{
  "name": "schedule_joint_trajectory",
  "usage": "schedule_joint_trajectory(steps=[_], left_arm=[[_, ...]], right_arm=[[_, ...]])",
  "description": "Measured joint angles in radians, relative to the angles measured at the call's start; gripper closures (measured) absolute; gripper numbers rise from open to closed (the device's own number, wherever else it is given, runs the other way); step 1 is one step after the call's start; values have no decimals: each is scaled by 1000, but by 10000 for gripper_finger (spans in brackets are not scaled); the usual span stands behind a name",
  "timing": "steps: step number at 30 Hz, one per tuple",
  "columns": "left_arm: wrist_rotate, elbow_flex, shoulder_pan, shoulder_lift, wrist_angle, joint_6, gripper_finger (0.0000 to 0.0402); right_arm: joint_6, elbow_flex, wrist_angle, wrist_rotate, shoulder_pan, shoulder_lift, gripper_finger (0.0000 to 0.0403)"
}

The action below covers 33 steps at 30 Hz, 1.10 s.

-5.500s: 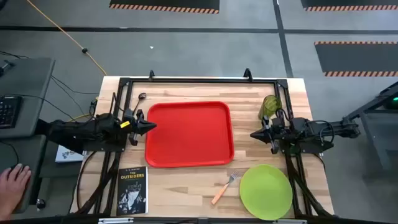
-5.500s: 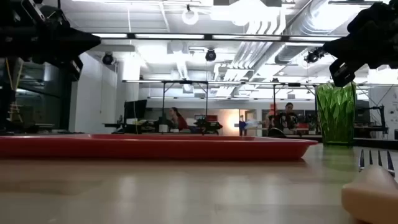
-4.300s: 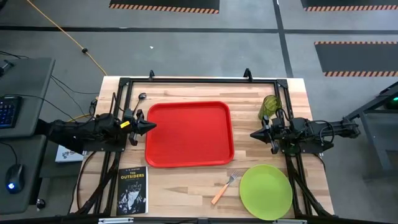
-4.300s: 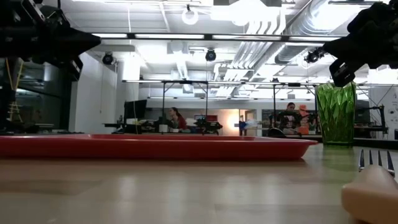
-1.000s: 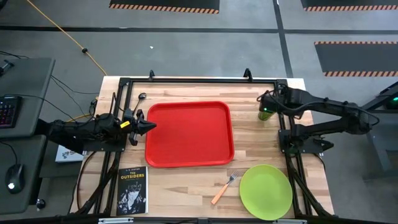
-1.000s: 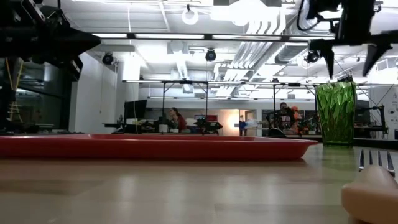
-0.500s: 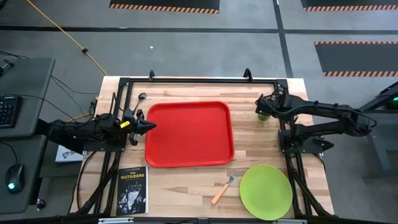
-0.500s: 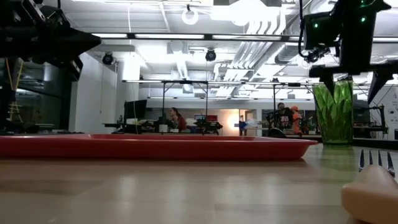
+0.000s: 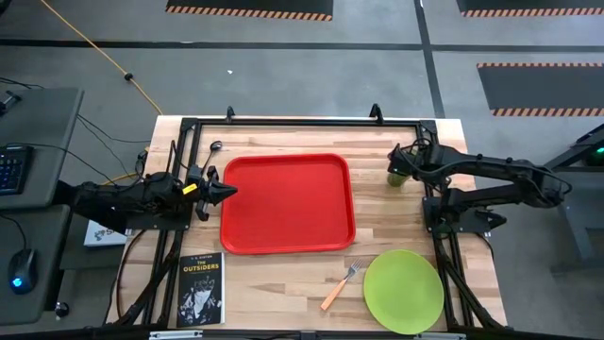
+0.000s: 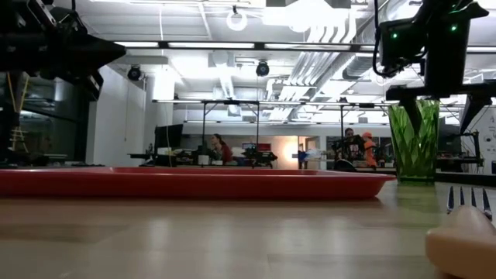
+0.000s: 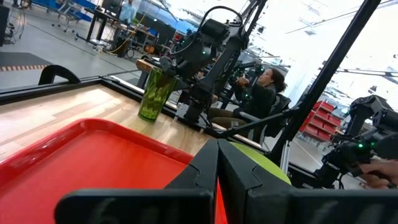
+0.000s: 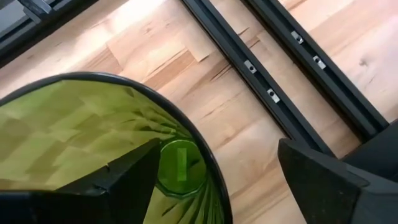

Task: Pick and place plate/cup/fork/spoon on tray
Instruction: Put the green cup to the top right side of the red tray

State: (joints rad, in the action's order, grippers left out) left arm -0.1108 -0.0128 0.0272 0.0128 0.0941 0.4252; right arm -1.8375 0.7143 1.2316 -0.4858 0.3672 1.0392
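Observation:
The olive-green cup point(image 9: 398, 177) stands upright on its base at the table's far right. My right gripper point(image 12: 219, 149) is open and points down over it. One finger point(image 12: 118, 180) is inside the cup and the other point(image 12: 336, 180) is outside, with the rim point(image 12: 205, 155) between them. I see no touch. The red tray point(image 9: 287, 203) lies flat mid-table. My left gripper point(image 9: 229, 192) waits shut at its left rim. The lime plate point(image 9: 403, 291) and the orange-handled fork point(image 9: 338, 286) lie near the front right. The spoon point(image 9: 213, 148) lies at the far left.
A black book point(image 9: 200, 288) lies at the front left corner. Black frame rails point(image 12: 273, 93) run along the table's edges, close to the cup. Bare wood lies between the tray and the cup. People sit in the room beyond the table.
My right gripper has come down over the cup and has opened. Its fingertips were above the rim and now stand lower, one inside the cup and one outside. The cup has stayed in place.

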Motion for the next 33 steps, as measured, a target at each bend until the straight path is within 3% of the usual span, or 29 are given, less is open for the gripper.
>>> schedule_joint_trajectory(steps=[12, 19, 33], left_arm=[[0, 0, 0, 0, 0, 0, 401], [0, 0, 0, 0, 0, 0, 402], [0, 0, 0, 0, 0, 0, 401]], right_arm=[[-7, 49, 21, 26, 4, -62, 153], [41, 50, 29, 129, 13, -63, 198], [158, 50, 16, 184, 12, -66, 385]])
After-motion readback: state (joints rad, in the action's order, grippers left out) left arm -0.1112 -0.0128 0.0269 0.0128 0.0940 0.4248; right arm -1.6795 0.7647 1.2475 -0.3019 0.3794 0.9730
